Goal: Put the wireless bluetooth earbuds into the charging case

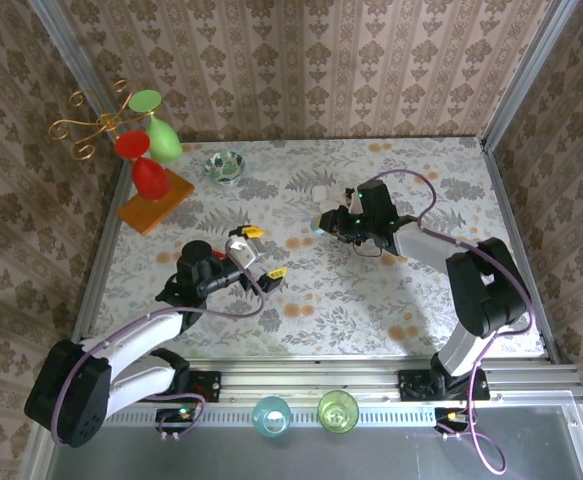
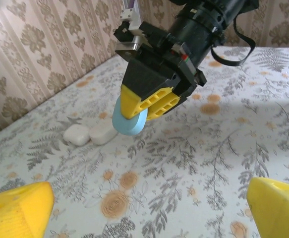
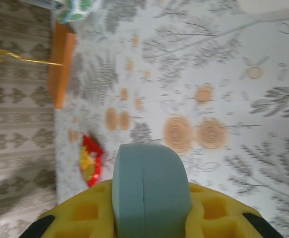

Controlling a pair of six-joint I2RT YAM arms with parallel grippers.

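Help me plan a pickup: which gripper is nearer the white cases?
Right. The right gripper, holding the blue case, is close beside the white cases; the left gripper lies farther away.

Table (image 1: pixel 351 310), far-left corner: orange-based gilt wire stand (image 1: pixel 155 200) holding red goblet (image 1: pixel 149 178) and green goblet (image 1: pixel 164 140); green glass bowl (image 1: pixel 224 166) near far edge.

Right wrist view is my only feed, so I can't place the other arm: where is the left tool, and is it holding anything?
Observer: The left tool is open and empty, nearer the bases than your right tool and to its left.
Operator: Are other cases close to my blue one?
Observer: Yes. A white case and a second white case lie side by side on the table, just beyond the blue case you grip.
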